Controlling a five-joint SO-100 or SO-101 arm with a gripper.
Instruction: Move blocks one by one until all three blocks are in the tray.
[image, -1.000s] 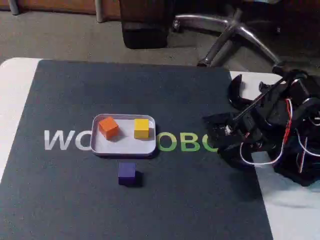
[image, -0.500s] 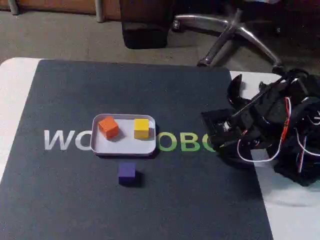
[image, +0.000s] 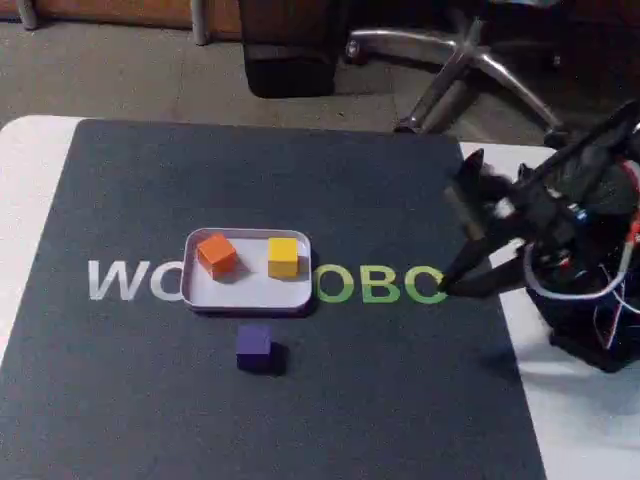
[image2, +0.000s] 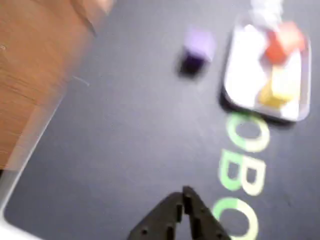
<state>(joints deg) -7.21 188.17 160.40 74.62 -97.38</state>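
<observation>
Fixed view: the purple block (image: 254, 346) is a small matte cube sitting flat on the dark mat (image: 150, 400), just in front of the tray's near rim and apart from it, roughly below the tray's middle. The orange block (image: 216, 254) lies inside the tray (image: 250, 297) at its left end, turned a little askew to the rim. The yellow block (image: 283, 256) lies inside at the right end, squarer to the sides, with a bare strip of white tray floor between the two. The tray is shallow and white with rounded corners, and it covers part of the pale and green lettering (image: 380, 285) printed across the mat.

The wrist view is blurred by motion, yet it shows the purple block (image2: 196, 47) alone on the mat beside the tray (image2: 239, 75), with the orange block (image2: 281, 42) and yellow block (image2: 281, 90) inside it.

The pincer (image2: 183, 195) shows at the lower edge of the wrist view with its dark tips meeting in a point, closed on nothing. In the fixed view the pincer (image: 446, 288) hangs at the right edge of the mat, well apart from the tray, with the arm (image: 580, 200) and its wires behind it on the white counter (image: 25, 200).
</observation>
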